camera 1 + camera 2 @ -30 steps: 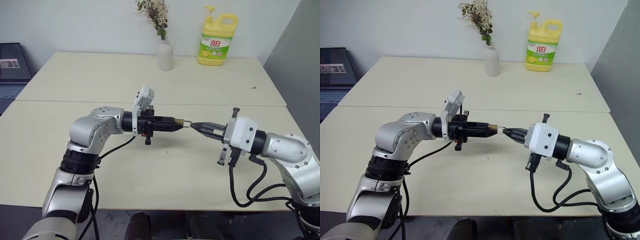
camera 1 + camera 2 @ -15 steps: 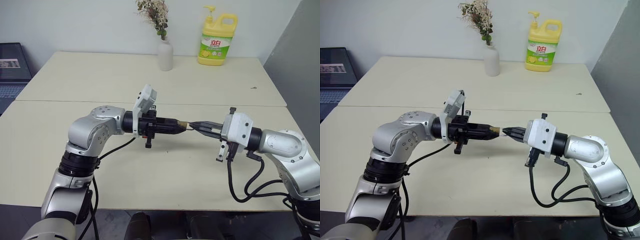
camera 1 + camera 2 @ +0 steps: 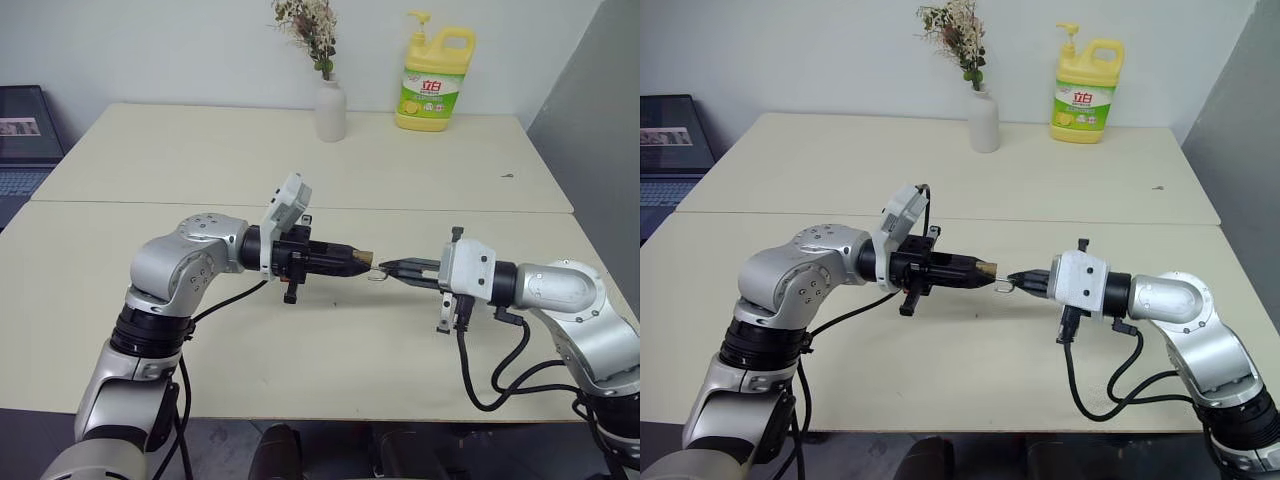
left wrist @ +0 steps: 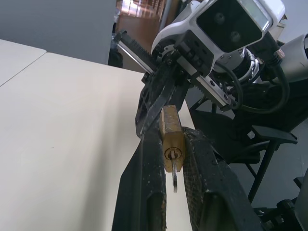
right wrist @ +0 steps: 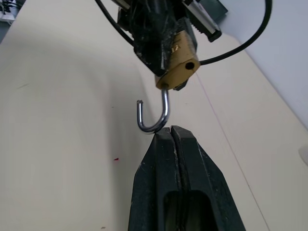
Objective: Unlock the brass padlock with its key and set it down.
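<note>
My left gripper (image 4: 172,134) is shut on the brass padlock (image 4: 172,138), held above the table between both fingers. The key (image 4: 174,179) sticks out of the keyhole in the lock's end face. The silvery shackle (image 5: 157,117) hangs open as a hook, one end free of the body. My right gripper (image 5: 169,129) is shut, its tips touching the shackle's bend; whether they pinch it I cannot tell. In the head views the padlock (image 3: 365,258) sits between the left gripper (image 3: 358,258) and the right gripper (image 3: 386,268), which face each other.
A white vase of dried flowers (image 3: 330,108) and a yellow detergent bottle (image 3: 434,80) stand at the back of the far table. A dark laptop (image 3: 25,130) sits off to the left. The cream table (image 3: 300,340) lies under both arms.
My right gripper has sunk a little and its wrist has turned more level. The shackle now shows as an open hook between the two grippers. The left gripper has moved a little.
</note>
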Controlling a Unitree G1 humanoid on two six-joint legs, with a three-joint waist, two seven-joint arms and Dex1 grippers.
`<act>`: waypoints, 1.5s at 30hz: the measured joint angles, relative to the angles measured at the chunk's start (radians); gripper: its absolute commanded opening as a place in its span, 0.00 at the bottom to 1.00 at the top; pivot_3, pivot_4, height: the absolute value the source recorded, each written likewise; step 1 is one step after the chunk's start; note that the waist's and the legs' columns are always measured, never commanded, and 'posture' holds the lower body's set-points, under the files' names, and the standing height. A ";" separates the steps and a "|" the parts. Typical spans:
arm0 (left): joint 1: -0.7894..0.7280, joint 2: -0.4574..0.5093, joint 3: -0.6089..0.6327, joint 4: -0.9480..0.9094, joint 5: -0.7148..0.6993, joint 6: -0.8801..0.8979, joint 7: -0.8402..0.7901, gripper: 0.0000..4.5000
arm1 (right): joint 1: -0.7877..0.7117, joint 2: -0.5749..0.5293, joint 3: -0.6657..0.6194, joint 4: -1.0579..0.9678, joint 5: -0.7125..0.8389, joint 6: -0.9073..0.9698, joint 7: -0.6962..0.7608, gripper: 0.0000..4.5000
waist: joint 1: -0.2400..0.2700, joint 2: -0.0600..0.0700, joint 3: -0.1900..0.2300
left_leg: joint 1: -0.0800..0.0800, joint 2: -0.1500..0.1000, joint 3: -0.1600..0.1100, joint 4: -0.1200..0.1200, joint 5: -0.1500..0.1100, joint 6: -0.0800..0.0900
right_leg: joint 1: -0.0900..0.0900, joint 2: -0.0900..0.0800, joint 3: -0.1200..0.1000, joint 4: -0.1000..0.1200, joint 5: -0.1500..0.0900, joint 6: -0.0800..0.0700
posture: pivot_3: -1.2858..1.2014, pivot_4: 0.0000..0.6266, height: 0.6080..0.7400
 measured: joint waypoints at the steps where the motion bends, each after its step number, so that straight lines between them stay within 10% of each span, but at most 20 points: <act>1: 0.000 0.001 0.000 0.000 0.000 0.000 0.001 0.04 | -0.005 0.000 0.006 0.001 0.001 0.004 0.003 0.00 | 0.000 0.000 0.000 | 0.000 0.000 0.000 0.000 0.000 0.000 | 0.000 0.000 0.000 0.000 0.000 0.000 | 0.52 0.24 1.00; 14: 0.020 0.002 0.002 0.001 0.010 -0.005 0.051 0.04 | 0.026 -0.083 -0.052 -0.025 0.018 0.102 0.012 0.11 | 0.001 0.000 0.000 | 0.000 0.000 0.000 0.000 0.000 0.000 | 0.000 0.000 0.000 0.000 0.000 0.000 | 0.52 0.24 1.00; 26: 0.076 -0.029 -0.026 0.030 0.066 -0.005 0.166 0.04 | 0.103 -0.121 -0.161 -0.200 0.179 0.283 -0.013 0.99 | 0.002 0.000 0.000 | -0.001 0.000 -0.001 0.000 0.000 0.000 | 0.000 0.000 0.000 -0.001 0.000 0.000 | 0.52 0.24 1.00; 45: 0.123 -0.164 -0.112 0.177 0.199 0.049 0.358 0.04 | 0.154 -0.178 -0.033 -0.145 0.009 0.218 -0.025 1.00 | 0.001 0.000 0.000 | 0.000 -0.001 -0.001 0.000 0.000 0.000 | 0.000 0.000 0.000 -0.001 0.000 0.000 | 0.52 0.24 1.00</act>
